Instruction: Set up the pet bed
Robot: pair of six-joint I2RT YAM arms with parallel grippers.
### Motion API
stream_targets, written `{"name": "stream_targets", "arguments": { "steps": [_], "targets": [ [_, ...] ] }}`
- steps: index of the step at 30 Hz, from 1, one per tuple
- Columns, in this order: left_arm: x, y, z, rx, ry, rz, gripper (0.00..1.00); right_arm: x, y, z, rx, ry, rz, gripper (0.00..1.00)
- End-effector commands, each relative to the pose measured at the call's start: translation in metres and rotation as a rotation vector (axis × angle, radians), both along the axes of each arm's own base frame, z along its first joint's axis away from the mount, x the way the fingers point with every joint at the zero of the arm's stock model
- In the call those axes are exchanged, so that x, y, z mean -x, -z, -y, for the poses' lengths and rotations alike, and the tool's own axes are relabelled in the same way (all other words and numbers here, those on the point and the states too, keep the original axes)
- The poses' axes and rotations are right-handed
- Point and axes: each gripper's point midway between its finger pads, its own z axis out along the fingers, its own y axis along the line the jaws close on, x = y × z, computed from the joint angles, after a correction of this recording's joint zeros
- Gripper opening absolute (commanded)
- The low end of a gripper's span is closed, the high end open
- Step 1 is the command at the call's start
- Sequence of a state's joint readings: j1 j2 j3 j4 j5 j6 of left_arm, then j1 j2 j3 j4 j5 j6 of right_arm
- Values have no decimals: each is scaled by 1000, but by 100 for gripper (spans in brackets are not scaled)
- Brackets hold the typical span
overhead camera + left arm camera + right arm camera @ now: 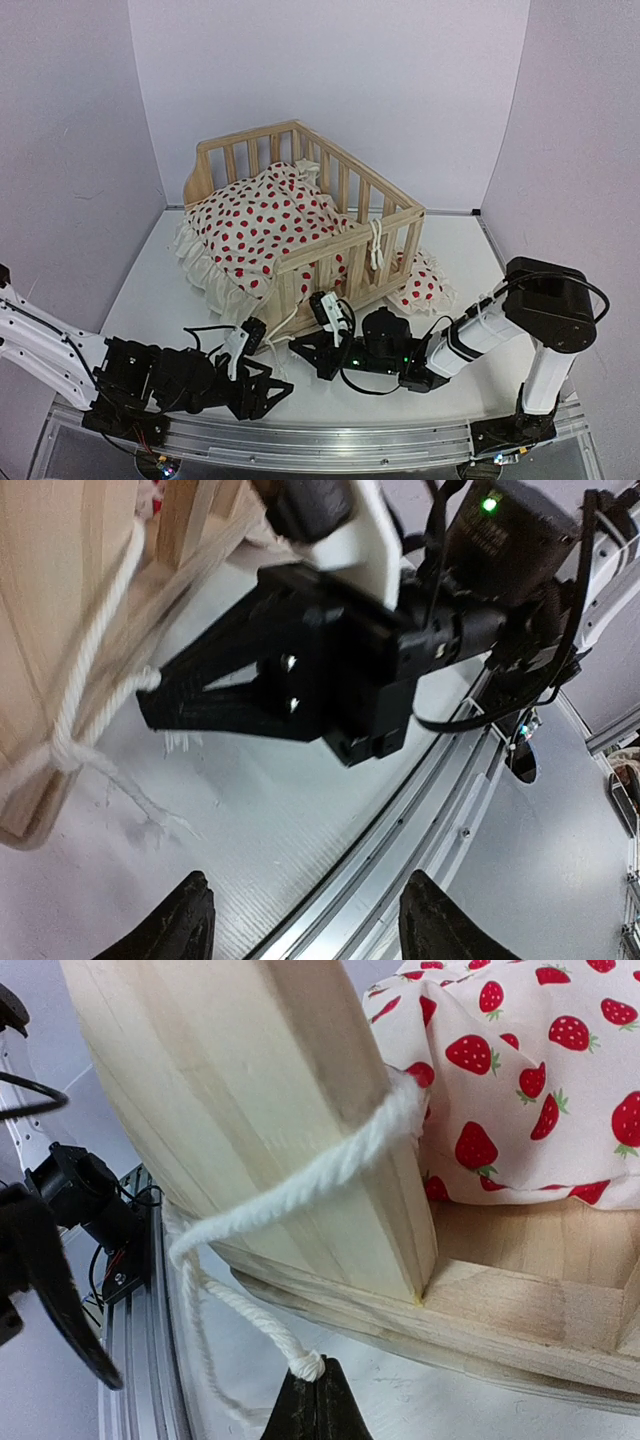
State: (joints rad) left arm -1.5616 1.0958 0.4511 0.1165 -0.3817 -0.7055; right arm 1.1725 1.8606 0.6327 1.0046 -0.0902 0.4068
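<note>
Right gripper point(150, 694) pinches tie string point(68, 748) beside pet bed point(40, 600)

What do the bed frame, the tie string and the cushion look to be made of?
The bed frame looks like pale bare wood, likely pine: grain lines, matte, no paint. The tie string is white twisted cord, probably cotton: plied, fuzzy strands. The cushion seems soft woven cloth, white with red strawberry print: it wrinkles and bulges.

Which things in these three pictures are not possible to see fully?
Top view: small pillow, partly hidden by the pet bed.
Top view: tie string knot, too small to judge.
Left wrist view: left gripper, only fingertips above the bottom edge.
Right wrist view: cushion, cut off by the edges.
</note>
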Motion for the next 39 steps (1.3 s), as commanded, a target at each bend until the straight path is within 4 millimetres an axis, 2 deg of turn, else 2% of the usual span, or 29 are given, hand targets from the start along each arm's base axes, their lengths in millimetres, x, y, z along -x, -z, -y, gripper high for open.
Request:
{"name": "stream_targets", "arguments": {
  "steps": [1, 3, 9, 14, 18, 23, 27, 29, 33, 37, 39],
  "targets": [
    [-21, -45, -12, -46, -129, 140, 58, 0, -31, -5, -55, -22, 60, 0],
    [-29, -54, -10, -48, -181, 161, 52, -1, -36, -6, -70, -15, 70, 0],
    [-57, -58, -12, -221, -379, 216, 46, -3, -48, -6, -93, -6, 81, 0],
    [-65, -57, -16, -262, -425, 195, 43, 0, -47, -7, -98, -23, 73, 0],
    [-76, -54, -18, -294, -444, 191, 45, 2, -49, -9, -106, -38, 70, 0],
    [-86, -49, -13, -332, -430, 175, 42, 4, -51, -11, -117, -50, 66, 0],
    [-91, -49, -6, -354, -414, 187, 33, 4, -54, -14, -127, -56, 64, 0],
    [-92, -48, -2, -358, -410, 182, 22, 4, -56, -14, -130, -57, 67, 0],
    [-101, -39, -6, -374, -434, 149, 23, 4, -59, -12, -137, -50, 72, 0],
    [-103, -33, -6, -388, -434, 140, 18, -1, -58, -12, -135, -26, 75, 0],
    [-103, -30, -5, -390, -431, 135, 7, -7, -57, -11, -134, 6, 82, 0]
  ]
}}
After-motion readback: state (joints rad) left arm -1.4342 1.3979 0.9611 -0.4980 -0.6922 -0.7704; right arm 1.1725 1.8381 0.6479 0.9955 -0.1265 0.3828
